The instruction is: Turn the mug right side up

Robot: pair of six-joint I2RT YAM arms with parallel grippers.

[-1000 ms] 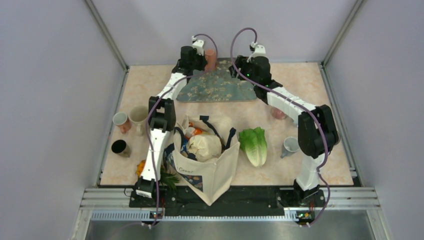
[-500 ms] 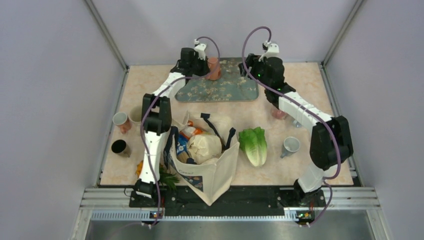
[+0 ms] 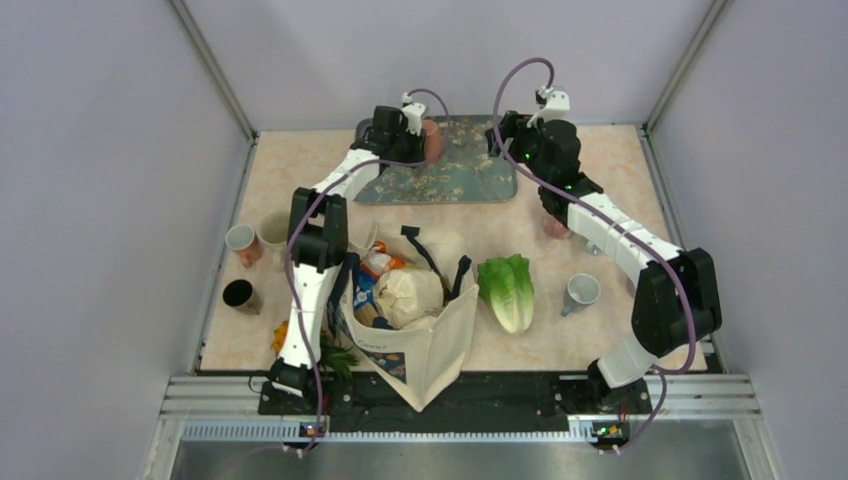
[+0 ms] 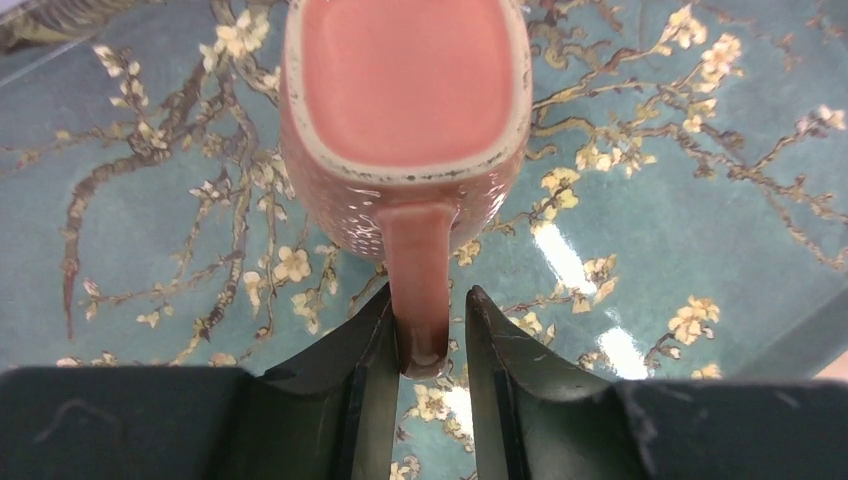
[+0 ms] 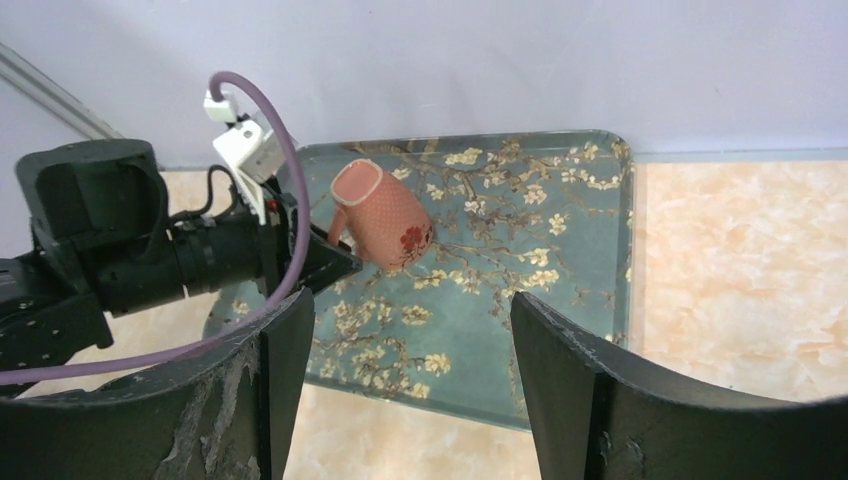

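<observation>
A ribbed metal rail runs the width of the cell at the near edge. The two arm bases sit just behind it on a black plate. The table is a pale, peach-marbled slab. Close to the bases a cream tote bag stands open, stuffed with groceries, and a head of lettuce lies just to its right. A black mug, a small pale mug and a taller cream mug are grouped along the left edge. A grey-white mug sits well apart on the right side.

Both arms reach to the far end. There a teal tray printed with blossoming branches (glossy enough to throw back the lamp) lies flat on the slab near the back wall. The pink mug is at the middle of the tray's back part, tilted. Its pale-rimmed end is uppermost and leans toward the left arm, and its lower end is down on the tray. Whether the upper end is mouth or base I cannot tell. The left gripper has a finger on either side of the handle. One touches it or nearly does, and a sliver of tray shows beside the other, so the handle is not pinched. The right gripper hovers by the tray's far right corner, jaws spread wide with nothing between them.

Plain lavender-grey walls close in three sides, with metal posts in the far corners.
</observation>
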